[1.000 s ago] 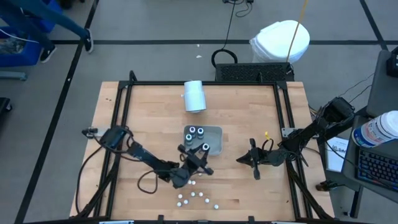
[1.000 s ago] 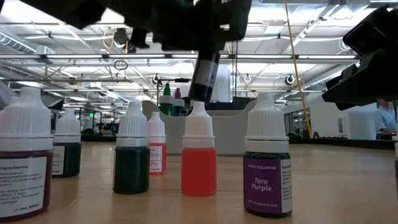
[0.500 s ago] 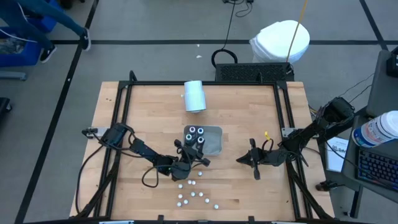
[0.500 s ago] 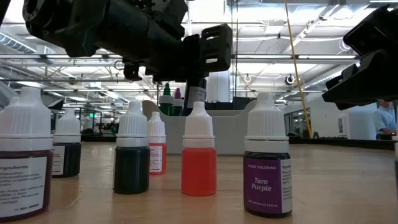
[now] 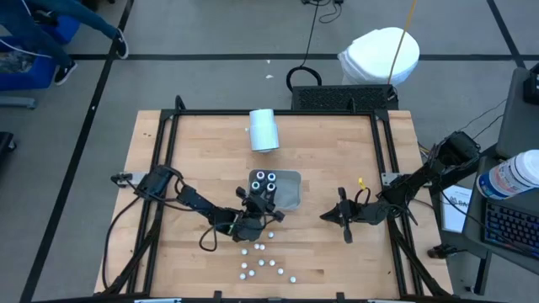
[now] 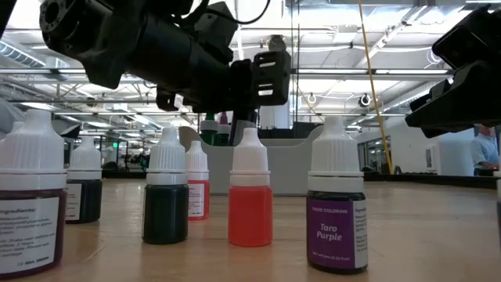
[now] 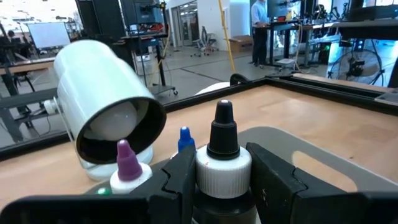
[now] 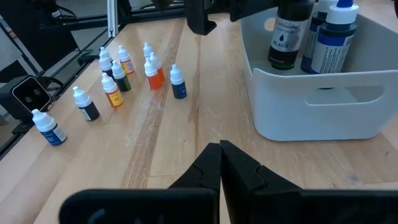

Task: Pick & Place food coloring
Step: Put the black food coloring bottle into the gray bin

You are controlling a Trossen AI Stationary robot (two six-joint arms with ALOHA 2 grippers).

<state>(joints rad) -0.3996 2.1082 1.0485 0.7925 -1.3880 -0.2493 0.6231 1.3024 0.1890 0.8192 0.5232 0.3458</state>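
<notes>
Fingers (image 7: 180,180) of the left gripper (image 5: 257,210) grip a black-capped food coloring bottle (image 7: 222,163) inside the grey tray (image 5: 290,195); right gripper (image 5: 330,216) waits, clenched, beside it. Small bottles (image 5: 263,263) dot the surface (image 5: 202,151).

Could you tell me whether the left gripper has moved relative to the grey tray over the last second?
Yes. The left gripper, holding a black-capped bottle, moved down, lowering it into the grey tray.
</notes>
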